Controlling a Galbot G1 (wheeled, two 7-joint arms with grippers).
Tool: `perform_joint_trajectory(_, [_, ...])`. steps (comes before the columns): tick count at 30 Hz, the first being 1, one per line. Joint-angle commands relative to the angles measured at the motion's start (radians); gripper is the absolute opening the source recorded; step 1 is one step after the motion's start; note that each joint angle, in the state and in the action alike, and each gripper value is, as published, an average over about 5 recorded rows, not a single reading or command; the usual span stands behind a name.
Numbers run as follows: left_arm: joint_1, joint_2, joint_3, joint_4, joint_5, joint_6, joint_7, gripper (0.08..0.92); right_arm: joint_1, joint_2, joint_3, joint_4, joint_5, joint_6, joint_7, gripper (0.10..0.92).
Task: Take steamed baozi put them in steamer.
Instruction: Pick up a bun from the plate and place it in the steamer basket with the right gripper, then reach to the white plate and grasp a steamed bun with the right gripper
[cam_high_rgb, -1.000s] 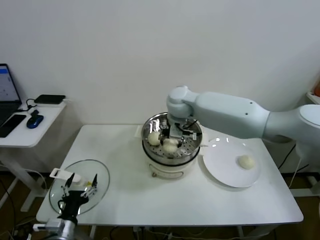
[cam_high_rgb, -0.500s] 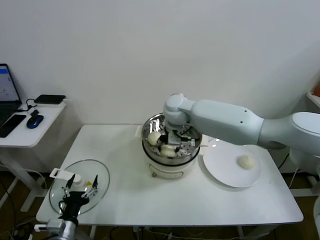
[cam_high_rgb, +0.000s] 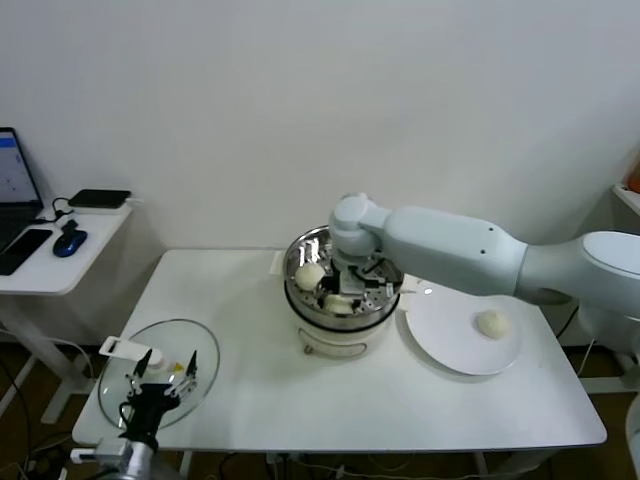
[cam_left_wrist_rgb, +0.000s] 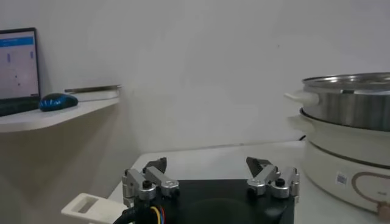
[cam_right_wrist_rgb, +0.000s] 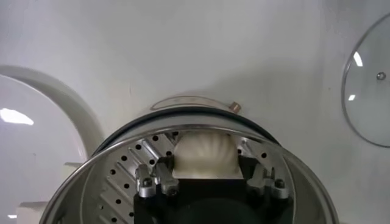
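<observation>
One baozi (cam_right_wrist_rgb: 202, 154) is sitting gripped between the right gripper (cam_right_wrist_rgb: 207, 181) fingers inside the steamer (cam_high_rgb: 343, 290) | one is waiting on the plate (cam_high_rgb: 450, 340) | advising releasing low (avoiding neighbours) | left gripper (cam_left_wrist_rgb: 210, 180) is hanging spread, idle.

The right tool (cam_high_rgb: 352, 290) reaches down into the round shiny steel steamer (cam_high_rgb: 343, 300) mid-table, among cream-white round buns (cam_high_rgb: 310, 276). One bun (cam_high_rgb: 491, 323) sits on the flat white plate (cam_high_rgb: 450, 345) at right. The left tool (cam_high_rgb: 160, 378) hovers over the round glass lid (cam_high_rgb: 205, 375), near left.
</observation>
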Motion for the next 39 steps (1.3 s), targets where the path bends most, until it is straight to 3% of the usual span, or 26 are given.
perform_joint_trajectory(1, [0.0,0.0,0.001,0.002,0.0,0.001,0.0,0.823,-0.006,-0.002,0.005,0.002,-0.014,0.02,0.005,0.739])
perform_joint_trajectory(7, [-0.001,-0.001,0.002,0.002,0.0,0.002,0.0,0.823,0.002,-0.002,0.02,-0.004,-0.017,0.047,0.001,0.819])
perform_joint_trajectory(21, [-0.001,0.0,0.0,-0.002,-0.001,0.004,0.0,0.823,0.173,-0.099,0.014,0.038,0.075,0.082,-0.032,0.823])
perform_joint_trajectory(24, [-0.002,0.002,0.0,-0.006,-0.001,0.005,0.001,0.823,0.253,-0.161,-0.057,0.045,0.21,-0.02,-0.018,0.823])
perform_joint_trajectory(32, [0.001,0.013,0.014,-0.025,-0.007,0.005,0.003,0.823,0.436,-0.391,-0.322,0.058,0.659,-0.549,0.04,0.823])
perform_joint_trajectory(39, [-0.011,0.026,0.024,-0.039,-0.016,0.01,0.013,0.823,0.399,-0.575,-0.349,-0.035,0.767,-0.681,0.046,0.823])
